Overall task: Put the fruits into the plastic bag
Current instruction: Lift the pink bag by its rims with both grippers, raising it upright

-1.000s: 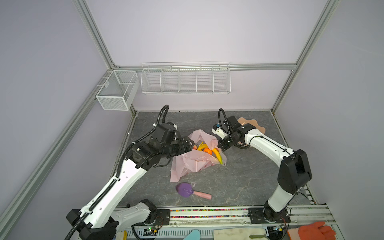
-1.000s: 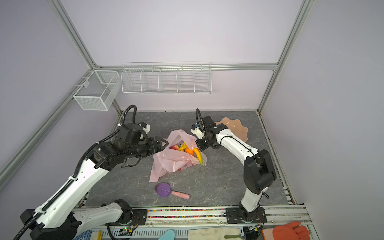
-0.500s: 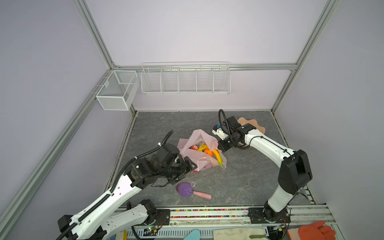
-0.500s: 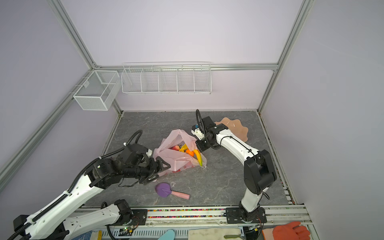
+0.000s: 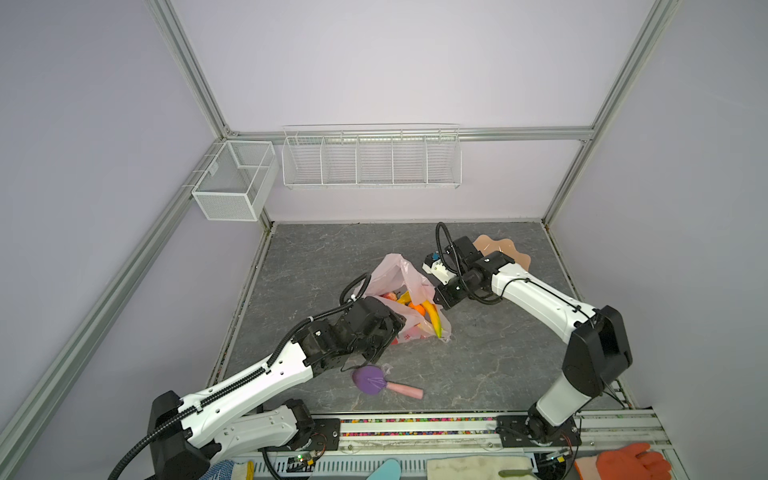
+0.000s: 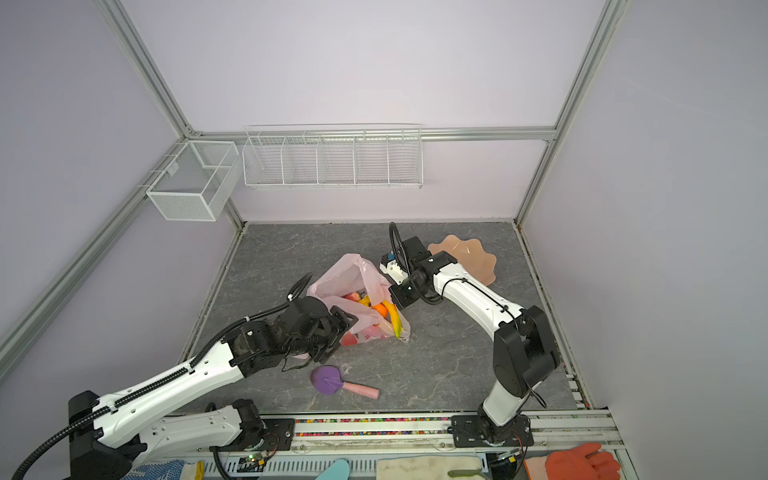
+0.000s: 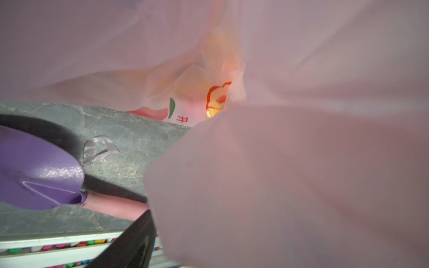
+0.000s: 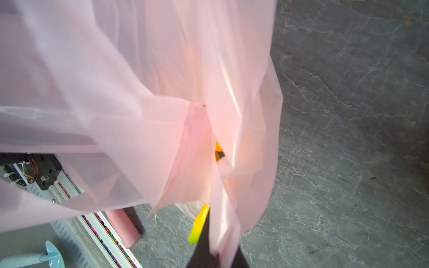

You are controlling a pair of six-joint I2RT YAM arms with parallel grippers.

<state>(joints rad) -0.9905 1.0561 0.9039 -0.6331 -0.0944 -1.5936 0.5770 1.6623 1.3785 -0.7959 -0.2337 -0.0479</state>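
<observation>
Two end effectors work at one plastic bag (image 5: 397, 270) (image 6: 349, 274) lying mid-worktop (image 5: 498, 353), its pale-pink film crumpled and its mouth gaping upward in both top views. The right end effector (image 5: 440, 300) (image 6: 397, 300) is clenched on the bag's rim at the side nearest the peach-coloured wavy bowl (image 5: 515, 255) (image 6: 469, 257), pulling a strip of film taut; the right wrist view shows that film pinched between its dark fingertips (image 8: 202, 253). The left end effector (image 5: 392, 328) (image 6: 343, 328) has its jaws spread wide and presses against the opposite side of the bag, low to the worktop; film drapes over most of the left wrist view, with one dark finger (image 7: 130, 246) showing beneath it, and nothing is seen gripped. Inside the bag lie a yellow green-tipped banana (image 5: 432, 318) (image 6: 394, 318) (image 8: 197, 227), an orange (image 5: 417, 308) (image 6: 379, 309) and a reddish fruit (image 5: 390, 296) (image 6: 353, 297), clustered together. A purple round-headed tool with pink handle (image 5: 368, 380) (image 6: 326, 380) (image 7: 34, 169) lies on the worktop near the left end effector, outside the bag
</observation>
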